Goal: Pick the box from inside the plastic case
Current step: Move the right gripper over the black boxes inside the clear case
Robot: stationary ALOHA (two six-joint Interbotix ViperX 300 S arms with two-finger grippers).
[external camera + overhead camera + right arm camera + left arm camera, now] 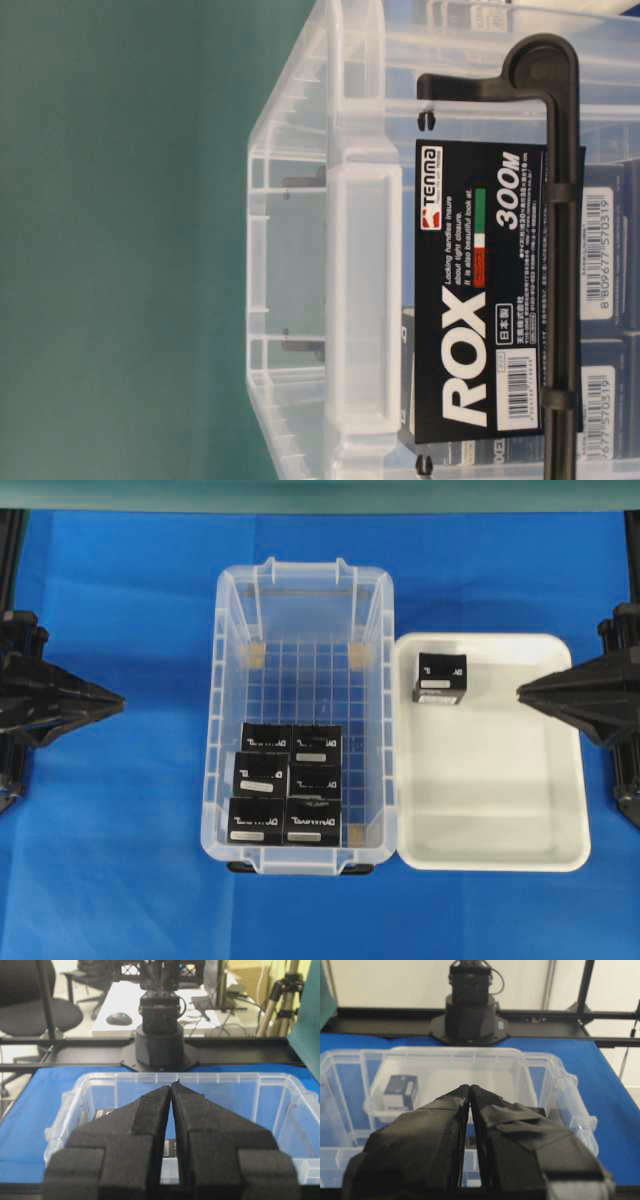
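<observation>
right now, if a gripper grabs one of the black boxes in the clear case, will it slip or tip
Probably steady: each box looks near-cubic with flat faces, so padded fingers should grip it squarely. It seems unlikely to roll or tip. The six sit packed together in the plastic case, so there may be little finger room between neighbours.

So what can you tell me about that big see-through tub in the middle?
The plastic case is a clear, deep rectangular tub with rim tabs and a grid-patterned floor. It sits lidless on the blue cloth, its long side right beside the white tray. Six black boxes with white lettering sit packed at its near end; the far end is bare. A black label reading ROX and a black handle mark one end wall. Neither gripper touches it.
</observation>
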